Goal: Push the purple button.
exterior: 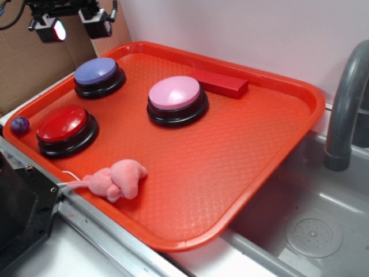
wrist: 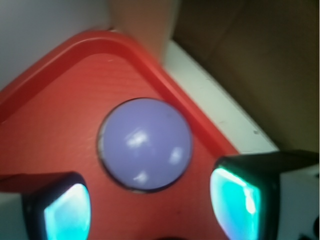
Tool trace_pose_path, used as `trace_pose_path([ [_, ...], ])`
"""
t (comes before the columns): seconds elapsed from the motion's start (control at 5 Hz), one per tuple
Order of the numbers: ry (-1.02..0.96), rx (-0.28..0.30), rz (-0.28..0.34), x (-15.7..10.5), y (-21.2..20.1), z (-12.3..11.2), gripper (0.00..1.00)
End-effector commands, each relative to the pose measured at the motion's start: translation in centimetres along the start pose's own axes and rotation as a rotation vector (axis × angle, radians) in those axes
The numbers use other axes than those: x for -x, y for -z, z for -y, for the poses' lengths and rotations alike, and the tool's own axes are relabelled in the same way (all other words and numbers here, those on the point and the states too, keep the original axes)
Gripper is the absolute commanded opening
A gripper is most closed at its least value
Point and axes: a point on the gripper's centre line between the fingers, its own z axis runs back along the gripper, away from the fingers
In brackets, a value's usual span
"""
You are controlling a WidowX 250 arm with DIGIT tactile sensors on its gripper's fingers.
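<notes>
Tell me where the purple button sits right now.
In the exterior view the purple button sits in the tray's far left corner, behind the red button, left of the pink button.

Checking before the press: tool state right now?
Tool: open, holding nothing; fingers spread apart, poised above the purple button, no contact visible.

place: kitchen-style mock-up | evidence: steel sink (exterior: 314, 231), grey faucet (exterior: 346, 104)
</notes>
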Motion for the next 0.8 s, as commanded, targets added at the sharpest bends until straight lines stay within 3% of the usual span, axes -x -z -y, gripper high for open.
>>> trace_pose_path([
  [0.0, -0.013, 0.125, 0.075, -2.0, -3.3, -1.5, 1.0],
  [0.4, -0.015, 0.17, 0.052, -1.6, -4.0, -0.6, 1.0],
  [0.6, -0.005, 0.131, 0.049, -1.4, -3.8, -0.4, 1.0],
])
